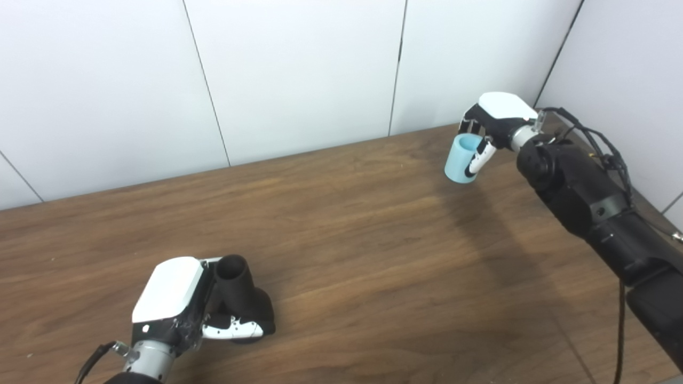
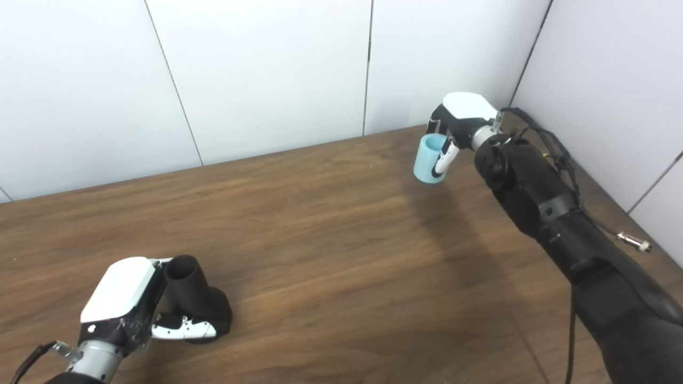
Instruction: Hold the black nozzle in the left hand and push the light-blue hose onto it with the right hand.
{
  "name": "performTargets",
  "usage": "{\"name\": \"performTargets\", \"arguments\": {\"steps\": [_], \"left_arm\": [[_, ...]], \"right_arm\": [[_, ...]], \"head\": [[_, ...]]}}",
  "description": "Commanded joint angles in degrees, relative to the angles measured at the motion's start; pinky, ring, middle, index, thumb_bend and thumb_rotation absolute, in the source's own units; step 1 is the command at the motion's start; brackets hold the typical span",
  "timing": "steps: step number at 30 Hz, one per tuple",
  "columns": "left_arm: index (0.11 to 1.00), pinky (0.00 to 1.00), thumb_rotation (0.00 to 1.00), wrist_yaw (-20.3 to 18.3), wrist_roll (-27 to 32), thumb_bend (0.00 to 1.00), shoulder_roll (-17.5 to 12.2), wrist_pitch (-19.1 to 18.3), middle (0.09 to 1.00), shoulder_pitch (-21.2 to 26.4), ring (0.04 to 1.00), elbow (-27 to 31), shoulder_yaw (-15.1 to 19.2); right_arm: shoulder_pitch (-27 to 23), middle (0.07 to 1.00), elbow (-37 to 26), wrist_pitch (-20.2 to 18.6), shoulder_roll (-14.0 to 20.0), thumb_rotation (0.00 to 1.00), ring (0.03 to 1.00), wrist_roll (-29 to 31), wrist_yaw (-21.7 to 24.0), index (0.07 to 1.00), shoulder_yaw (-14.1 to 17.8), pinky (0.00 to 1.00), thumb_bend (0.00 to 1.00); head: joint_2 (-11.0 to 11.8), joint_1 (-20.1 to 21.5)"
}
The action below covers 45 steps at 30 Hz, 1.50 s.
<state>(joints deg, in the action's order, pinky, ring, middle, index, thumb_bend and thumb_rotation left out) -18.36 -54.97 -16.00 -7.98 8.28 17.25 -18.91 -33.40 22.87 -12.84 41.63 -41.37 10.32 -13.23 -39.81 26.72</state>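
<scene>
Left hand (image 1: 176, 298) grips nozzle (image 1: 237, 290); both views

No legible text, labels or numbers anywhere

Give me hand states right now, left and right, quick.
Left hand: shut on the black nozzle, near the table's front edge.
Right hand: shut on the light-blue hose, far back by the wall.
</scene>
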Motion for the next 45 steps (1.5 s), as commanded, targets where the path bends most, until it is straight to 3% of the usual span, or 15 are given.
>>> {"name": "performTargets", "arguments": {"steps": [1,2,4,6,7,12,17,20,25,27,30,32,34,36,45], "left_arm": [[0.480,0.77,0.00,-0.4,-1.0,0.52,-0.7,0.4,0.494,-0.6,0.631,0.6,-0.4],[0.480,0.77,0.00,-0.4,-0.6,0.52,-0.6,0.4,0.495,-0.6,0.630,0.6,-0.3],[0.481,0.78,0.00,-0.5,-0.1,0.52,-0.4,0.1,0.493,-0.7,0.630,0.7,-0.1],[0.484,0.79,0.00,-0.7,-0.2,0.53,-0.3,-0.1,0.489,-0.7,0.636,0.9,-0.1],[0.486,0.79,0.00,-0.8,-0.4,0.53,-0.2,-0.3,0.486,-0.7,0.634,1.0,-0.2],[0.491,0.78,0.00,0.2,-1.4,0.53,0.3,0.2,0.478,-0.9,0.621,0.9,-0.9],[0.491,0.80,0.00,-0.4,-2.9,0.53,1.5,-0.7,0.479,-0.9,0.626,0.6,-1.9],[0.492,0.80,0.00,-0.6,-3.4,0.53,2.5,-1.1,0.478,-1.0,0.632,0.5,-2.3],[0.483,0.83,0.00,-1.2,-4.5,0.52,3.9,-2.1,0.491,-1.4,0.652,0.9,-3.1],[0.486,0.83,0.00,-1.0,-5.0,0.53,4.3,-2.2,0.487,-1.4,0.649,0.8,-3.4],[0.485,0.82,0.00,-0.8,-5.6,0.53,4.7,-2.5,0.489,-1.4,0.646,0.5,-3.8],[0.486,0.82,0.00,-0.8,-6.0,0.53,5.1,-2.7,0.488,-1.4,0.645,0.4,-4.1],[0.489,0.82,0.00,-0.8,-6.4,0.53,5.5,-2.9,0.485,-1.4,0.642,0.2,-4.4],[0.497,0.81,0.00,-0.7,-6.8,0.53,5.8,-2.9,0.467,-1.3,0.630,0.0,-4.6],[0.496,0.81,0.00,-0.9,-8.5,0.53,7.3,-3.5,0.464,-1.3,0.626,-0.4,-4.9]], "right_arm": [[-1.5,0.478,-0.6,0.5,1.5,0.00,0.362,-0.1,-1.6,0.487,1.1,0.30,0.53],[-1.3,0.446,-0.7,0.5,1.6,0.00,0.367,-0.3,-1.7,0.502,1.1,0.30,0.53],[-0.8,0.467,-1.4,0.7,1.9,0.00,0.305,-0.5,-1.8,0.490,1.0,0.25,0.53],[-0.2,0.473,-3.4,0.7,2.4,0.00,0.333,-0.7,-1.4,0.487,1.0,0.29,0.53],[0.0,0.473,-4.6,0.7,2.6,0.00,0.308,-0.8,-1.0,0.487,0.9,0.26,0.53],[2.5,0.469,-14.4,2.1,3.3,0.00,0.157,-1.5,-1.8,0.485,2.2,0.10,0.53],[4.3,0.470,-26.2,0.5,3.0,0.00,0.161,-1.5,2.6,0.484,3.7,0.10,0.53],[4.4,0.457,-32.0,-0.4,2.2,0.00,0.299,-1.2,6.1,0.504,4.0,0.23,0.53],[5.1,0.432,-40.5,-2.2,-0.5,0.00,0.330,1.5,10.9,0.523,5.2,0.29,0.53],[5.1,0.487,-43.1,-2.8,-1.9,0.00,0.375,2.8,12.5,0.524,5.7,0.36,0.52],[5.0,0.465,-46.8,-3.4,-3.6,0.00,0.341,4.4,14.8,0.548,6.0,0.26,0.51],[4.8,0.468,-49.1,-4.2,-4.6,0.00,0.338,6.1,16.7,0.552,6.1,0.25,0.51],[4.6,0.498,-51.3,-5.2,-5.4,0.00,0.374,7.9,18.7,0.530,6.1,0.35,0.51],[4.5,0.509,-53.2,-5.2,-6.5,0.00,0.384,9.9,20.0,0.524,5.8,0.38,0.51],[4.8,0.507,-59.2,-7.3,-10.2,0.00,0.393,13.1,23.5,0.521,4.5,0.41,0.51]], "head": [[-0.1,-0.4],[-0.2,-0.7],[-0.3,-1.5],[-0.5,-2.3],[-0.6,-3.3],[-1.1,-6.8],[-2.1,-13.1],[-2.2,-16.5],[-2.3,-20.2],[-2.4,-21.1],[-2.5,-22.7],[-2.6,-23.4],[-2.8,-24.2],[-2.9,-25.0],[-3.3,-27.5]]}}
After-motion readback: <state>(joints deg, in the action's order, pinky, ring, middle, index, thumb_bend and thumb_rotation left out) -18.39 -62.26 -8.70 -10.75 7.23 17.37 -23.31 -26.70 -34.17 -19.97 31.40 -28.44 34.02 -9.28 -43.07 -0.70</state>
